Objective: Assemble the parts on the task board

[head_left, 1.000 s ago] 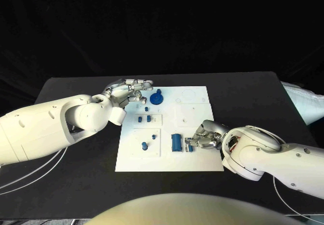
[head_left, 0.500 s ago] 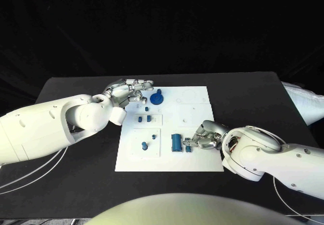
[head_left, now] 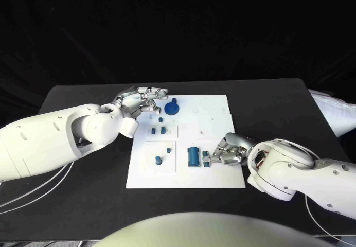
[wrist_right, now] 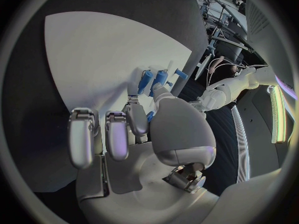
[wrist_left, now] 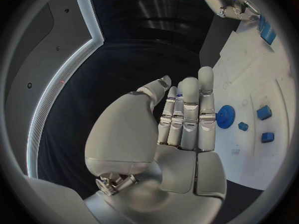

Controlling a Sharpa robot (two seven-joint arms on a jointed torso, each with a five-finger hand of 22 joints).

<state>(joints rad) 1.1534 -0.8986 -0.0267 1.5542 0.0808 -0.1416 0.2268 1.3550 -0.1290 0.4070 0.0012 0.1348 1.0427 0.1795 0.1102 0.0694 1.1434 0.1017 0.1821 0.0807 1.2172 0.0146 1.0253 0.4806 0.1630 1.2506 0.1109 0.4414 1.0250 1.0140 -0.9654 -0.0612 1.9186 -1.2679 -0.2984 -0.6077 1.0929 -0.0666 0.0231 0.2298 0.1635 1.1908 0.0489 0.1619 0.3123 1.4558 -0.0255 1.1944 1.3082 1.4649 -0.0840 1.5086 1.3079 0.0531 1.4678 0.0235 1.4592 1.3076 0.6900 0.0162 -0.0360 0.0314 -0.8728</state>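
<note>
Left hand [wrist_left: 181,129] flat, fingers released beside blue gear [wrist_left: 225,116]; right hand [head_left: 228,153] touches small blue part [head_left: 207,162] on white board [head_left: 215,175], per head view.

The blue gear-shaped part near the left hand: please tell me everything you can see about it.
The blue gear-shaped part is a round disc with a toothed rim and a raised knob, apparently plastic. It lies flat at the far left of the white task board, just beside the left hand, whose straight fingers hold nothing.

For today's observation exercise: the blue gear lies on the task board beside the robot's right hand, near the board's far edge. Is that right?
Not quite. The blue gear does lie on the task board near its far edge, but beside the left hand, not the right hand, as the head view shows.
</note>
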